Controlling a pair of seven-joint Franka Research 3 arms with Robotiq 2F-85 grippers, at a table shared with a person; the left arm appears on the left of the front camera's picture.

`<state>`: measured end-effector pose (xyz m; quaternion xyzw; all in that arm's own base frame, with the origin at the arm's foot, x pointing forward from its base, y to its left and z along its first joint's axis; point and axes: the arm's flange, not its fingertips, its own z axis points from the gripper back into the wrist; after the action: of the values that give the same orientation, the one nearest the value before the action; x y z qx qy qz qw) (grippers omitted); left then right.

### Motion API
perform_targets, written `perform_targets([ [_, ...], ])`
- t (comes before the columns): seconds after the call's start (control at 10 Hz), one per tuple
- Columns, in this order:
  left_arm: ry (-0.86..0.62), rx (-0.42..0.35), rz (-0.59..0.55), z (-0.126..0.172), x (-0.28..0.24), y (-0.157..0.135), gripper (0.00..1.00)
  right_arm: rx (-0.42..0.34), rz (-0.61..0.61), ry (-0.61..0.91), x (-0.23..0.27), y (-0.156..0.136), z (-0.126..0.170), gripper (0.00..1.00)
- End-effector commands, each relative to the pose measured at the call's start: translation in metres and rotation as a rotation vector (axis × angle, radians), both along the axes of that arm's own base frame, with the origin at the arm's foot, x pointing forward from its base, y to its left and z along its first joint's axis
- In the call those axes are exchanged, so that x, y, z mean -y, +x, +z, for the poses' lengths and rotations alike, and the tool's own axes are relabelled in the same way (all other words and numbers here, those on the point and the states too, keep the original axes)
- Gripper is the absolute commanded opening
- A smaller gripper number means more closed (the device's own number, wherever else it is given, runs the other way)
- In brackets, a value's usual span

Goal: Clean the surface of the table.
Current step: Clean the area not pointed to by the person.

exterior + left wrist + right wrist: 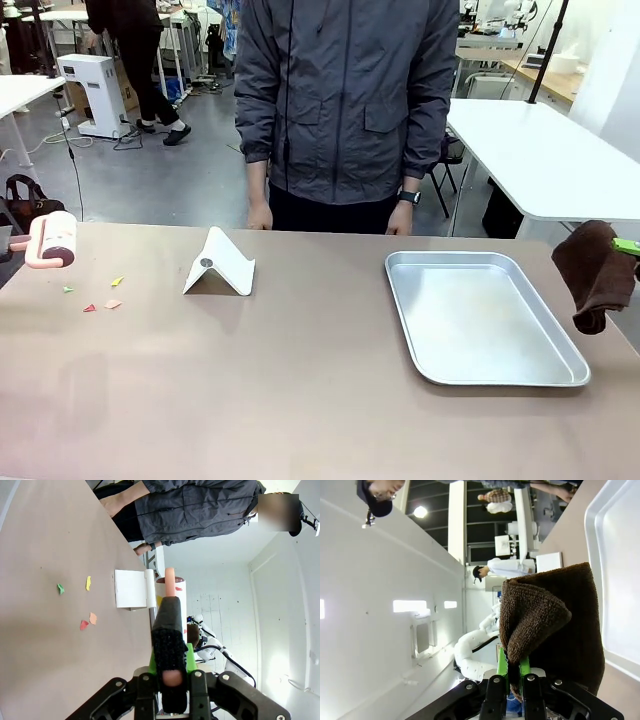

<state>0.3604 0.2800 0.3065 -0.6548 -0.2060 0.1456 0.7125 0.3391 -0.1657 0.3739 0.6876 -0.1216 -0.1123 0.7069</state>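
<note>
The left gripper (pixel 171 662) has its green pads (pixel 190 656) pressed tight on the dark-sleeved handle of a pink roller (pixel 52 240). The roller hangs above the table's left end and looks clear of the surface. The right gripper (pixel 511 662) is likewise clamped shut, pinching a fold of a brown cloth (pixel 545 625) between its pads. The cloth droops in a bunch off the right edge of the table (pixel 300 400), just beside the tray (pixel 480 315) and not touching the top. Both cleaning tools are therefore in hand but neither is at work. On the tan table, which spans the whole near view between the arms and the person (pixel 345 100), four small paper scraps (pixel 112 303) in green, yellow, red and orange lie in a loose cluster near the left end, close under the roller. Some others, red and yellow, already stick to the roller. A white folded stand (pixel 218 265) sits a little to their right, and the silver tray, which appears bare, lies toward the right end. The person's hands hang at the far edge, taking no part. By my reading the task is under way: the tools are gripped and some scraps have been picked up. What seems left is rolling up the scraps at the left, then probably wiping the top with the cloth. No stain or spill can be made out on the rest of the surface, so how much wiping it needs cannot be told.
</note>
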Motion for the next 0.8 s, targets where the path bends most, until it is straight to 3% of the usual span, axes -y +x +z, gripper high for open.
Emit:
perform_targets([
  [0.0, 0.002, 0.003, -0.004, 0.004, 0.0029, -0.0035, 0.0, -0.009, -0.004, 0.023, 0.001, 0.0012, 0.0064, 0.1],
  [0.6, 0.002, 0.003, -0.004, 0.004, 0.0029, -0.0035, 0.0, -0.009, -0.004, 0.023, 0.001, 0.0012, 0.0064, 0.1],
  [0.7, 0.0, 0.0, 0.0, 0.0, 0.0, 0.0, 0.22, -0.009, -0.004, 0.023, 0.001, 0.0012, 0.0064, 0.1],
])
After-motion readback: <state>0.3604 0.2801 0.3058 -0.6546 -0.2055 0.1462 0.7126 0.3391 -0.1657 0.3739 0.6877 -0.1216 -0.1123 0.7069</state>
